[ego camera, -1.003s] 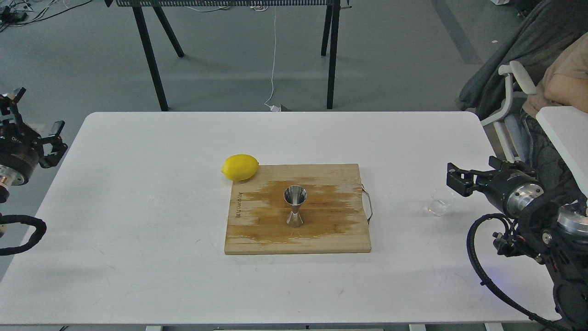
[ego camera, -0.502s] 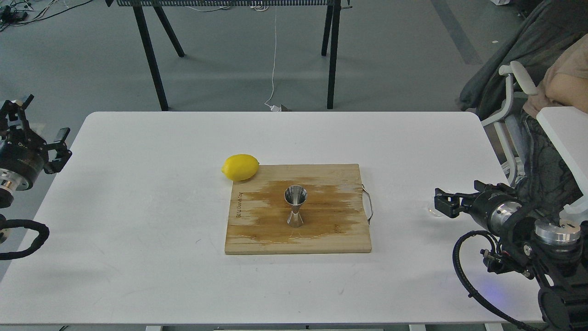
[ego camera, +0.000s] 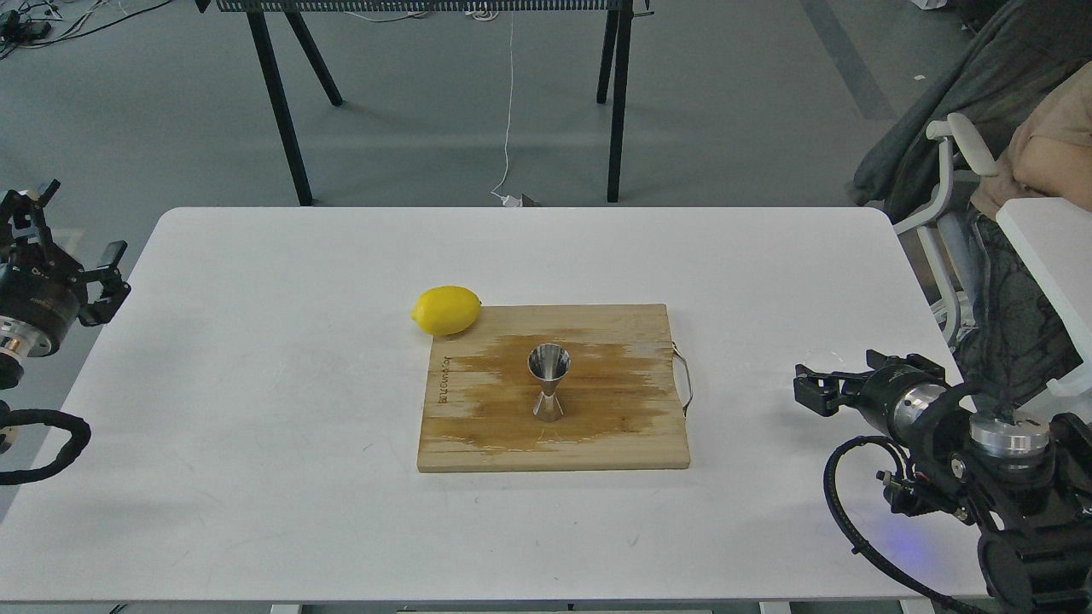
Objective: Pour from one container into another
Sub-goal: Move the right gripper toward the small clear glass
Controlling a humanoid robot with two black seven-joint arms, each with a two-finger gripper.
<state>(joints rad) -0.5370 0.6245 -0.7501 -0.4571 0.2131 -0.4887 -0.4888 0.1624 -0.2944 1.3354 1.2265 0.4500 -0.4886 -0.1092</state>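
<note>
The steel jigger [ego camera: 548, 382] stands upright in the middle of the wooden cutting board [ego camera: 623, 426], on a wet dark patch. The clear glass cup [ego camera: 826, 354] sits on the white table right of the board; only its rim shows above my right gripper [ego camera: 815, 382]. That gripper is low at the cup with its fingers apart, and the frame does not show whether they touch the glass. My left gripper [ego camera: 68, 234] hangs open past the table's left edge, far from both containers.
A yellow lemon [ego camera: 445, 309] lies at the board's far-left corner. The board has a metal handle [ego camera: 684, 379] on its right side. A person sits in a chair [ego camera: 955, 162] at the right, beside a second white tabletop [ego camera: 1045, 247].
My right arm has dropped and slid left, bringing its gripper down over the glass cup, which now is mostly hidden. The left gripper shifted only slightly.
</note>
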